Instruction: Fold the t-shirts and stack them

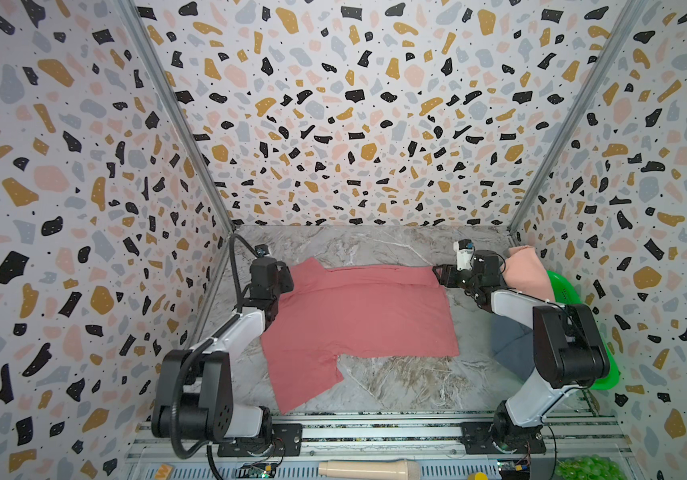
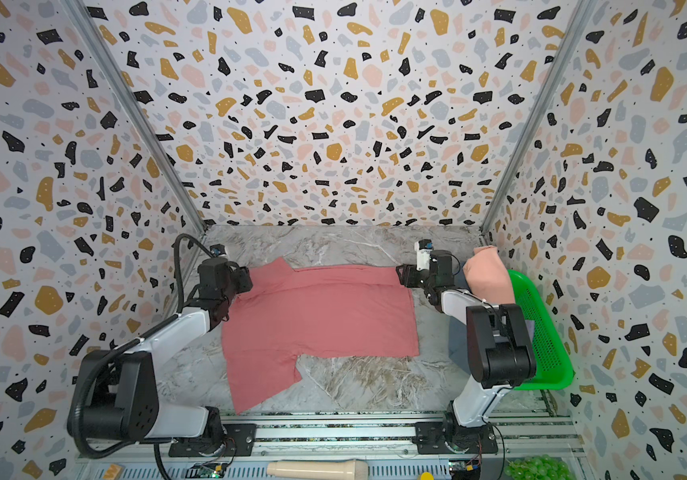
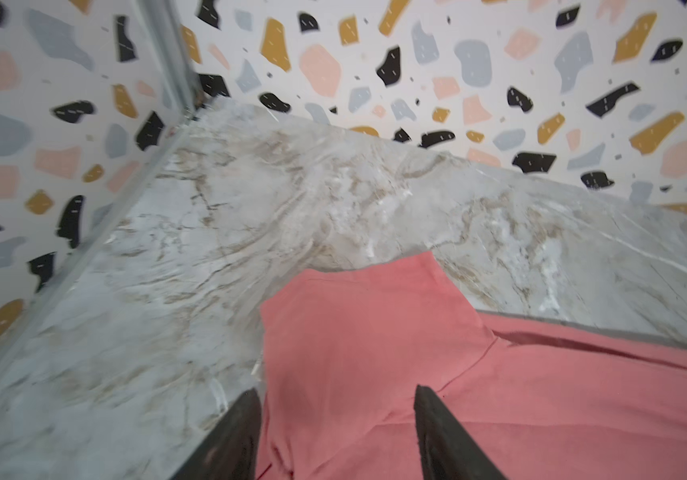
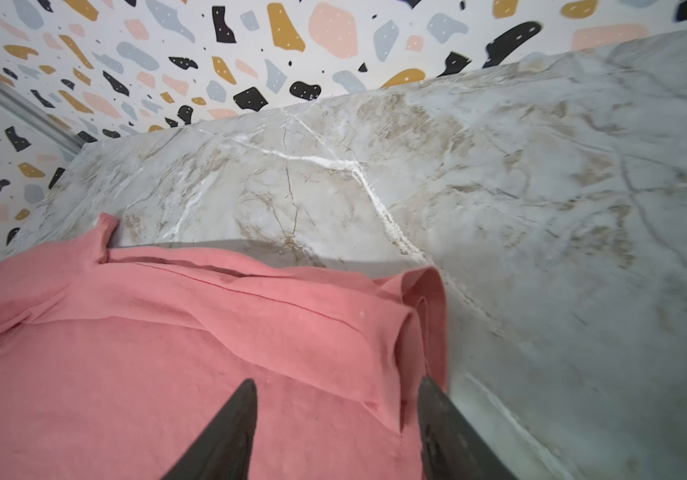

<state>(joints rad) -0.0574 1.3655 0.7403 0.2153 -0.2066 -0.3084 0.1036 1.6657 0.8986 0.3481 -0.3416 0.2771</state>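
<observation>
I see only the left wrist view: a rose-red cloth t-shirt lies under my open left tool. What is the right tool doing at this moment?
Observer: The right tool stands open at the far right corner of the rose-red cloth t-shirt and grips nothing.
Operator: Thank you. Are other shirts waiting somewhere outside my view?
Observer: Yes. A peach cloth t-shirt lies heaped on the far end of the green perforated plastic basket, beside the right wall.
</observation>
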